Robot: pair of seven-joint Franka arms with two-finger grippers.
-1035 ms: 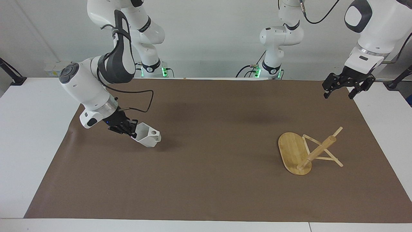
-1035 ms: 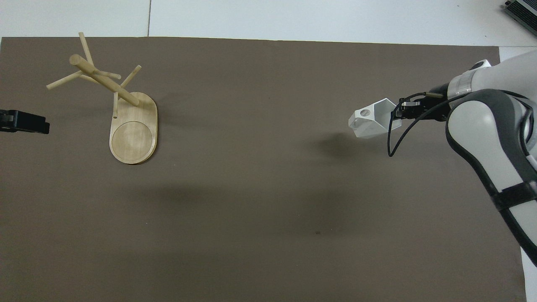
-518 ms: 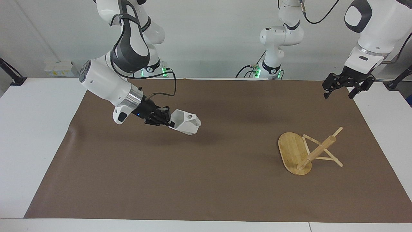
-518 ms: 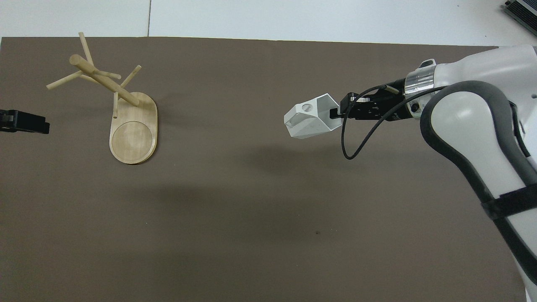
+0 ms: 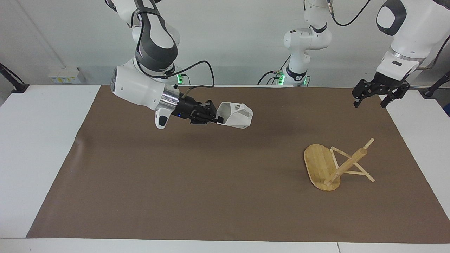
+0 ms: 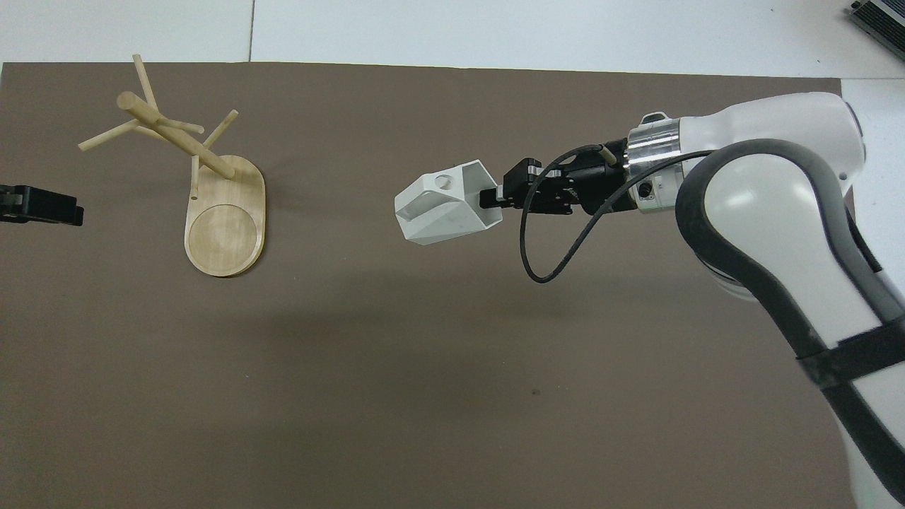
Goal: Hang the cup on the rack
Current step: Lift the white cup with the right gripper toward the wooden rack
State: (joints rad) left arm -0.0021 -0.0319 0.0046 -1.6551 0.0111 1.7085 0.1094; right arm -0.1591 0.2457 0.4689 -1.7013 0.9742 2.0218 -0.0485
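Your right pincer [image 5: 215, 115] grips the small white faceted cup [image 5: 235, 115] by its rim; carry it high toward the bamboo peg rack [image 5: 336, 164] near the bench's left-arm end, lining the handle hole up with a peg. Left pincer [image 5: 379, 96] waits open.

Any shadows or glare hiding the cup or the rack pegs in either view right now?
Facing view: even light, no glare; cup in the right tool and rack are unobscured. Overhead view: soft shadows cross the brown mat, clear of the cup and rack; pegs stay distinct.

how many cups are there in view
1: the cup, held in the air by the right gripper over the mat, toward the right arm's end from the rack.
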